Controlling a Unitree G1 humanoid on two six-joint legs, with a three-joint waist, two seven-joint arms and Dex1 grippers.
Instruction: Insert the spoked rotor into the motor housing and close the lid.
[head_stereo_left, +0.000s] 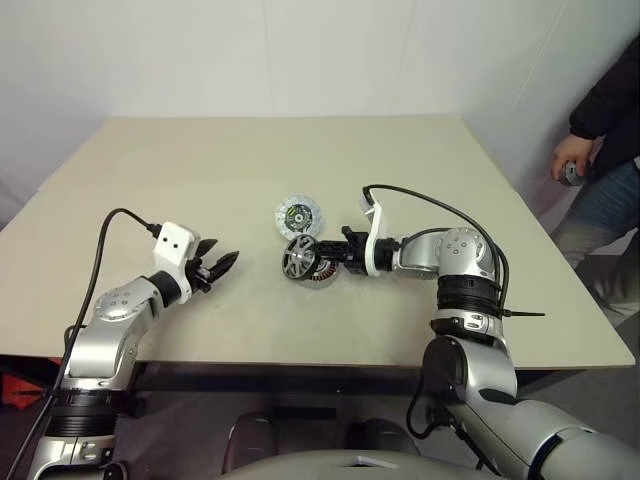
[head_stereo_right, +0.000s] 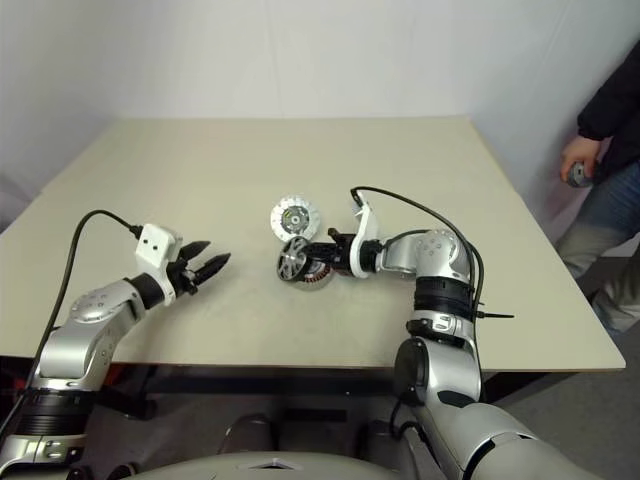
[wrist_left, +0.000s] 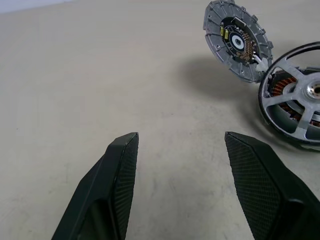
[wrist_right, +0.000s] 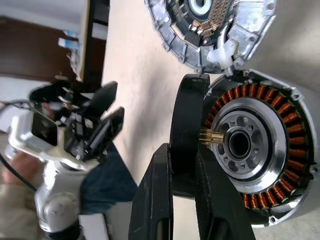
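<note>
My right tool (wrist_right: 182, 165) pinches the rotor (head_stereo_left: 299, 257) rim, tilted over the housing (wrist_right: 260, 150); misalignment may jam it. Left tool (head_stereo_left: 214, 266) idles wide.

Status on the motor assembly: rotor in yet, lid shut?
Done: the right claw has picked up the spoked rotor. In hand: it holds the rotor on edge against the motor housing, with the copper windings exposed, so it is not seated. Left: lay the rotor flat into the housing, then swing the lid shut; it lies open on the table. The left claw waits open.
</note>
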